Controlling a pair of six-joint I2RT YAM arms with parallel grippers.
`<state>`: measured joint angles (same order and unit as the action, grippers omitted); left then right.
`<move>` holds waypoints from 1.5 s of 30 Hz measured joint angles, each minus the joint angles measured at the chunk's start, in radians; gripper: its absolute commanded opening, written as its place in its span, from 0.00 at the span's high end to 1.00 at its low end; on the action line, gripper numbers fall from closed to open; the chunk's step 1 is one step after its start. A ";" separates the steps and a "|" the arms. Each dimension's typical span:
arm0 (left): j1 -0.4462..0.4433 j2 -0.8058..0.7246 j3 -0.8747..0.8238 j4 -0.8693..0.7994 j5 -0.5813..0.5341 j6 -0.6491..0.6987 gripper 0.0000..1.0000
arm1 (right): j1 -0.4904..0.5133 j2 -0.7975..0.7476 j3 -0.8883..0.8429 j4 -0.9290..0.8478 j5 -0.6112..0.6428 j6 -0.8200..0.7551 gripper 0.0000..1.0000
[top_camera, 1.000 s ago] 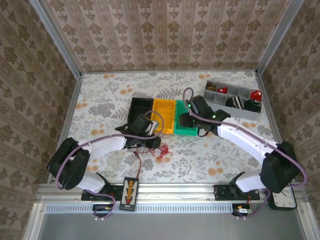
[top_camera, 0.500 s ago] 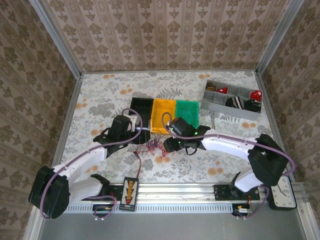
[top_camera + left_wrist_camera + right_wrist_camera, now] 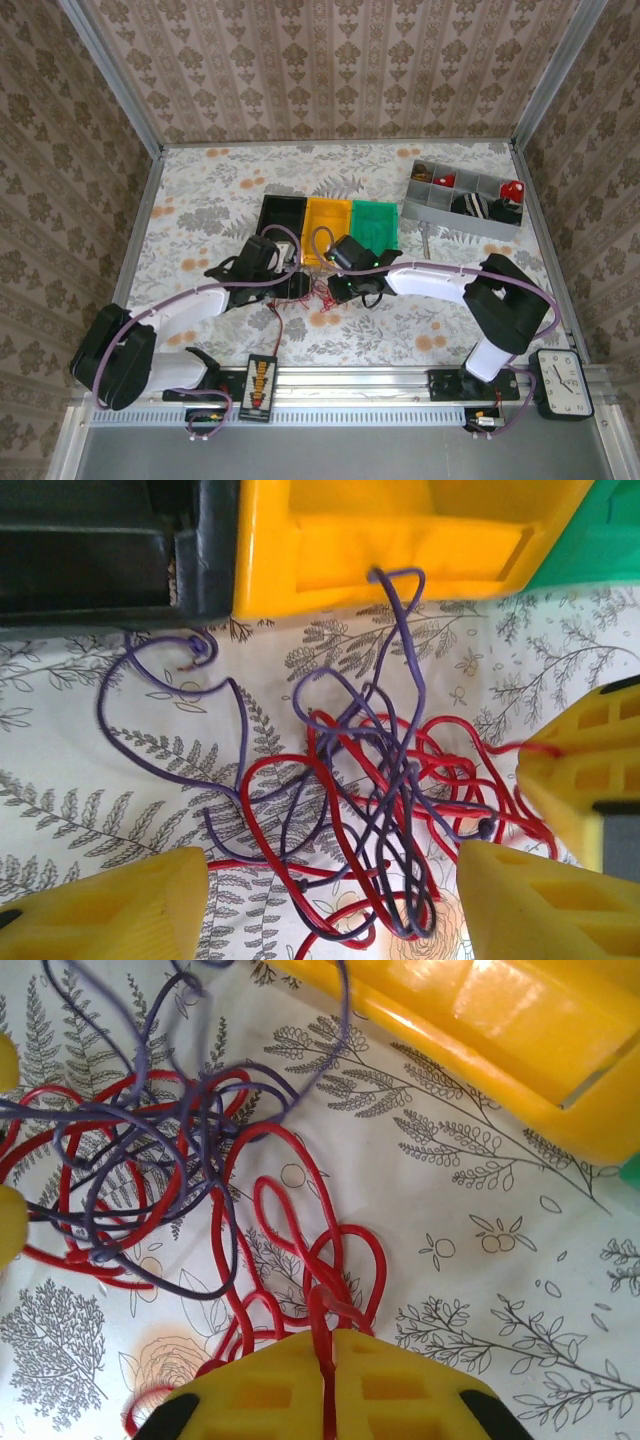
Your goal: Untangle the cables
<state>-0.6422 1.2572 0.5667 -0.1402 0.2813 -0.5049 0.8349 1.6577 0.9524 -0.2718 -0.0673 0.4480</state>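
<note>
- Cables point(image 3: 370, 810) lie in one loose knot on the surface point(image 3: 220, 190), just in front of the yellow bin point(image 3: 400, 530) and between the two claws.
- Red loops and purple loops cross each other many times. One purple loop reaches up to the front wall of the yellow bin, and another purple end curls off to the side, near the black bin point(image 3: 283, 215).
- The right claw point(image 3: 326, 1345) has its fingers together and is clamped on a red wire point(image 3: 322, 1305) at the right edge of the knot.
- The left claw point(image 3: 330, 875) has its fingers wide apart over the knot and grips nothing.
- Risk, in my judgement: if the right claw pulls while nothing holds the purple part, the whole bunch may slide along, or the crossings may pull tighter.
- The left claw may also close on red and purple together, because both colours lie between its fingers.
- The purple loop at the yellow bin could catch on the wall there.
- Count: two wire colours, but the number of single wires I cannot tell; two claws; three bins in a row, black, yellow and green point(image 3: 375, 225); one grey tray point(image 3: 415, 195) with compartments, well apart.
</note>
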 measured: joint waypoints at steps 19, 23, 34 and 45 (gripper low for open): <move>-0.061 -0.084 0.093 0.017 0.065 0.084 0.29 | -0.134 -0.316 -0.041 -0.070 -0.088 -0.034 1.00; -0.105 -0.063 0.115 0.033 0.101 0.121 0.31 | -0.140 -0.310 -0.041 -0.073 -0.127 -0.032 1.00; -0.150 0.174 0.159 0.105 0.027 0.163 0.42 | -0.206 -0.301 -0.055 -0.064 -0.239 0.014 1.00; -0.162 0.364 0.179 0.168 0.014 0.171 0.97 | -0.264 -0.365 -0.127 -0.040 -0.324 0.078 1.00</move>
<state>-0.8043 1.6215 0.7460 0.0280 0.2958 -0.3344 0.5713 1.2926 0.8253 -0.3119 -0.3912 0.5262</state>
